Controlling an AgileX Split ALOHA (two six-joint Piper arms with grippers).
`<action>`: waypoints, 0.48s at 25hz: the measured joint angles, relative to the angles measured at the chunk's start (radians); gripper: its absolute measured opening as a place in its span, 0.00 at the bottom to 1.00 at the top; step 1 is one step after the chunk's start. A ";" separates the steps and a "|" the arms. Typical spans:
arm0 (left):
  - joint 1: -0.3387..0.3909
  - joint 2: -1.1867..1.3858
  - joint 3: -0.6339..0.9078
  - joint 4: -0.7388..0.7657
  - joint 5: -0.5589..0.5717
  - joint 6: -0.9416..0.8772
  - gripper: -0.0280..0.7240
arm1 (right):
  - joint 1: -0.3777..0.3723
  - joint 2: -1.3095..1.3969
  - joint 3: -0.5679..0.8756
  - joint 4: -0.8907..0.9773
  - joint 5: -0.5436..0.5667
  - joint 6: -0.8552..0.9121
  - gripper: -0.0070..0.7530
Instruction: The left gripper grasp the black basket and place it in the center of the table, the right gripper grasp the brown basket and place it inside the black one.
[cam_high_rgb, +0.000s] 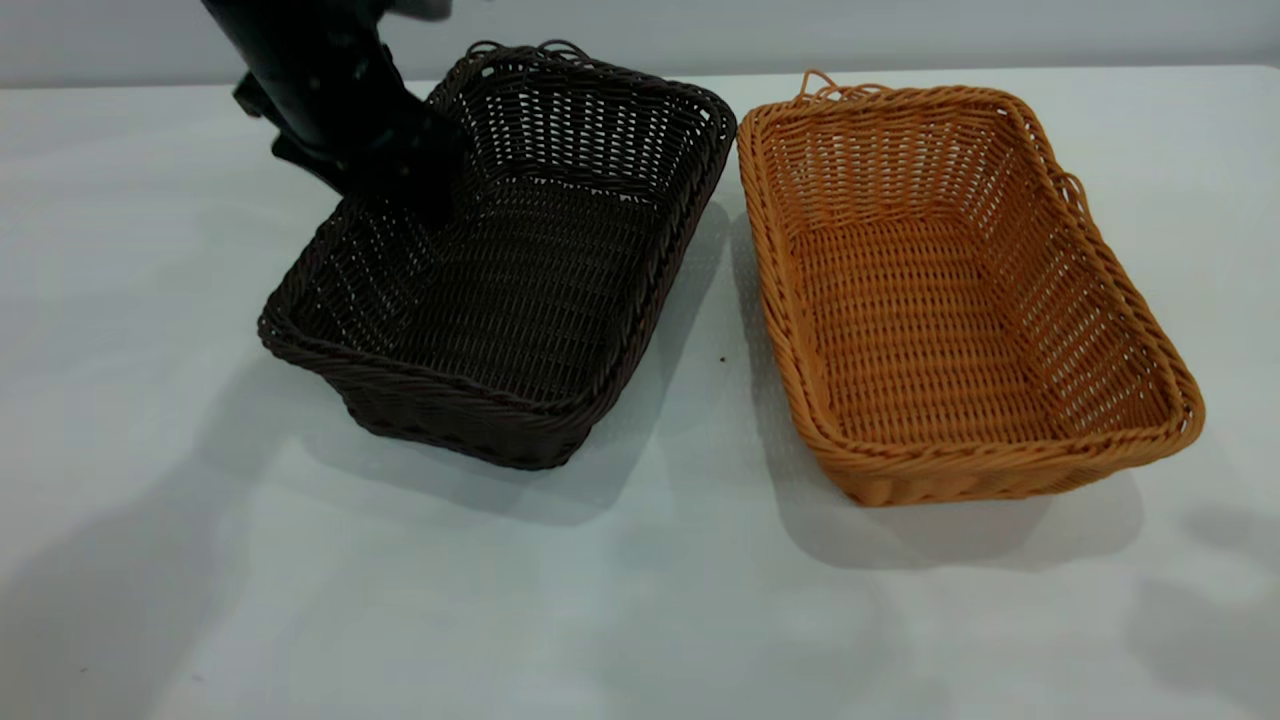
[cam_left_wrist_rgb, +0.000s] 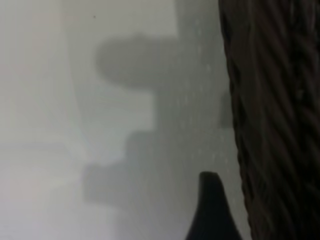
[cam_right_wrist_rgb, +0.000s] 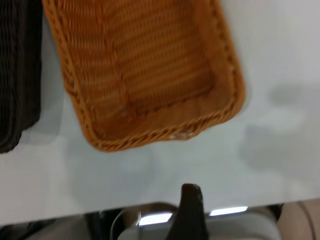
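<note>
The black basket (cam_high_rgb: 530, 290) sits left of the table's (cam_high_rgb: 640, 600) middle, turned at an angle. My left gripper (cam_high_rgb: 418, 200) is down over its far-left rim and stands open astride the wall. In the left wrist view one finger (cam_left_wrist_rgb: 212, 212) hangs outside the dark woven wall (cam_left_wrist_rgb: 275, 120), with a thin strip of table between them; the other finger is hidden. The brown basket (cam_high_rgb: 960, 320) rests upright just to the right, close beside the black one. My right gripper (cam_right_wrist_rgb: 190, 202) hovers by the table's edge, well away from the brown basket (cam_right_wrist_rgb: 150, 65), and is out of the exterior view.
A small dark speck (cam_high_rgb: 722, 358) lies on the table between the baskets. In the right wrist view, a pale base with lit strips (cam_right_wrist_rgb: 200, 222) shows past the table's edge. Bare table stretches in front of both baskets.
</note>
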 joint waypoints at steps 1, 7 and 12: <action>0.000 0.010 0.000 0.000 -0.011 0.000 0.61 | 0.000 0.027 0.000 0.023 -0.002 -0.017 0.75; 0.002 0.028 0.000 -0.009 -0.103 0.007 0.17 | 0.000 0.228 0.000 0.204 -0.004 -0.111 0.75; 0.022 -0.029 -0.005 -0.008 -0.089 0.063 0.14 | 0.050 0.389 -0.002 0.329 -0.022 -0.145 0.75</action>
